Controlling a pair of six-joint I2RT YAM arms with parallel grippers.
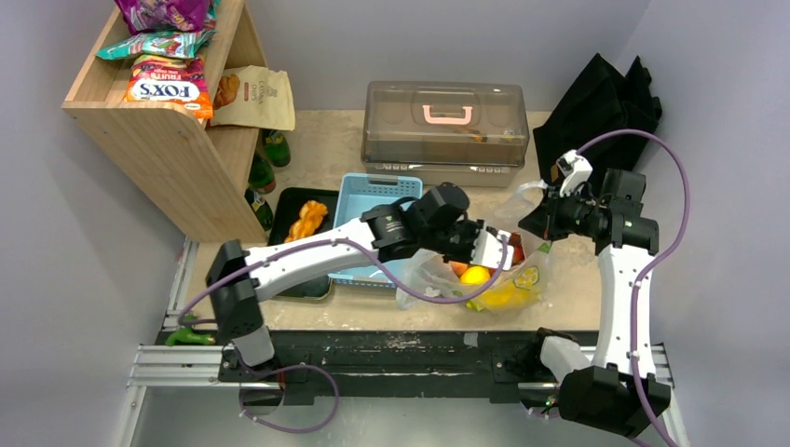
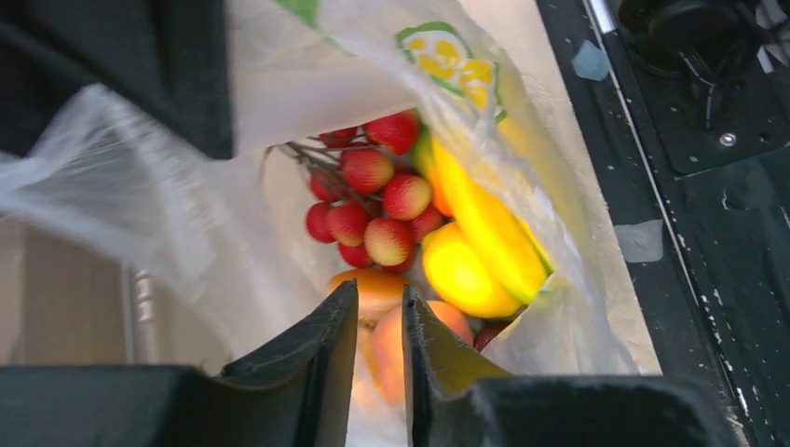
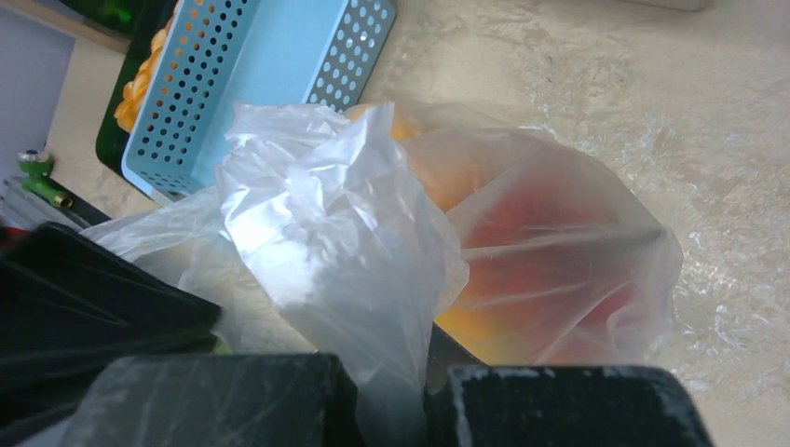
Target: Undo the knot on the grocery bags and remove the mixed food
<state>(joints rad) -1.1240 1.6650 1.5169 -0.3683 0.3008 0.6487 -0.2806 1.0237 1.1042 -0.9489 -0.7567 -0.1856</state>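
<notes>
Inside grocery bag [image 3: 335,214], reached for peach [image 2: 384,346].
With left gripper [image 2: 379,298] nearly closed, hold unclear, right gripper [image 3: 391,391] clamped on grocery bag, needed gentle squeeze.

Thin, crinkly, translucent plastic bag [image 3: 317,233]

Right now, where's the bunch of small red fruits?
In the left wrist view, the small red fruits sit inside the open clear plastic bag, just left of the yellow fruit and beyond the left gripper.
</notes>
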